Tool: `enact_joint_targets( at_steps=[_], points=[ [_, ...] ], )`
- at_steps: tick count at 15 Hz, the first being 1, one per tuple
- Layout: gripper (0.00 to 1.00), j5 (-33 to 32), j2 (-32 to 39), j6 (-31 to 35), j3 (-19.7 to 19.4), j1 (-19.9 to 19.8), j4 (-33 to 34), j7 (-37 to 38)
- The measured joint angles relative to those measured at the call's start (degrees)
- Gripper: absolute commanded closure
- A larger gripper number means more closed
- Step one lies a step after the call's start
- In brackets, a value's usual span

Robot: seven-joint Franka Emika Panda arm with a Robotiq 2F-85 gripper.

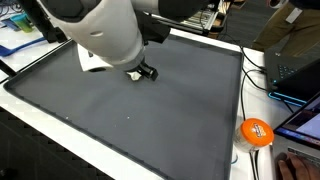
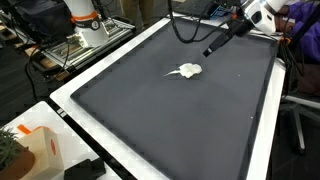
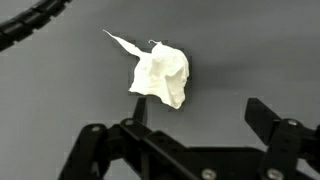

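A crumpled white tissue (image 2: 187, 71) lies on the dark grey mat (image 2: 170, 125), toward its far half. In the wrist view the tissue (image 3: 160, 74) sits just ahead of my gripper (image 3: 200, 118) and a little to the left, close to the left finger (image 3: 140, 108). The jaws stand wide apart with nothing between them, and the gripper is open. In both exterior views the gripper (image 1: 142, 72) (image 2: 209, 51) hovers low over the mat, close to the tissue but not touching it. The big white arm (image 1: 105, 30) hides much of that spot in one exterior view.
The mat (image 1: 150, 125) has a raised dark grey border. An orange-lidded jar (image 1: 257, 132), cables and a laptop (image 1: 295, 70) lie beyond one side. A white box (image 2: 30, 142) and a plant (image 2: 8, 152) stand off a corner. Another white robot base (image 2: 85, 18) stands behind.
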Motion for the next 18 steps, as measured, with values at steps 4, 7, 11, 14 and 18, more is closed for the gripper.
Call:
enact_joint_targets(
  at_steps=[4, 7, 11, 14, 18],
  points=[
    [0.0, 0.0, 1.71, -0.47, 0.0, -0.09, 1.54, 0.02],
    [0.0, 0.0, 2.51, -0.5, 0.01, -0.1, 2.59, 0.02],
    [0.0, 0.0, 3.37, -0.58, 0.17, -0.09, 3.53, 0.02],
    [0.0, 0.0, 3.69, -0.65, 0.3, -0.07, 4.01, 0.02],
    [0.0, 0.0, 3.99, -0.66, 0.39, -0.07, 4.24, 0.02]
  ],
)
